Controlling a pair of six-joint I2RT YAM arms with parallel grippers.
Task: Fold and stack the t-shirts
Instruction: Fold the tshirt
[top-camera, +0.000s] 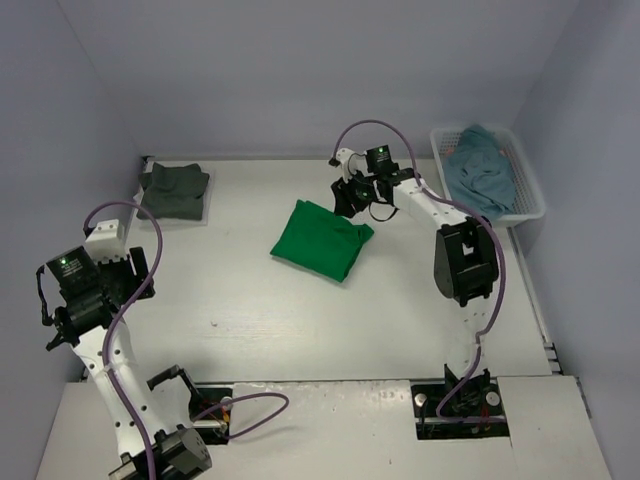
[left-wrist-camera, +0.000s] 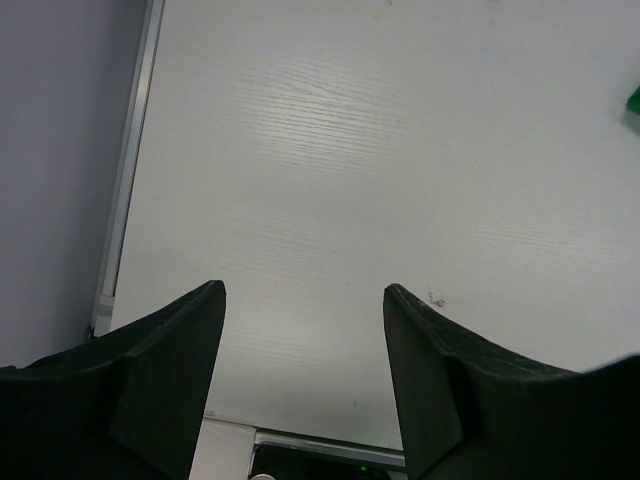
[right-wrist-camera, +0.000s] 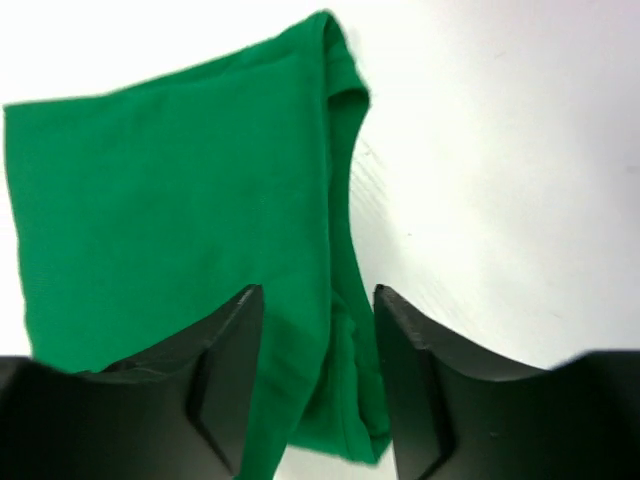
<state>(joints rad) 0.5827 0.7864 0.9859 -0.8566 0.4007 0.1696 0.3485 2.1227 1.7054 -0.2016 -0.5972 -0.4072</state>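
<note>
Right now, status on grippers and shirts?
Left gripper open over table. Right gripper open above folded green shirt. Grey shirt folded far left. Nothing blocking.

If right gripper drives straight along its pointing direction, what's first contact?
The green shirt: its folded edge sits straight ahead of the right gripper, framed by its open jaws. Depth is unclear, but cloth comes before table.

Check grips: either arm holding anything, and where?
Nothing held. Right gripper open over the green shirt, at its folded edge; left gripper open over the table.
</note>
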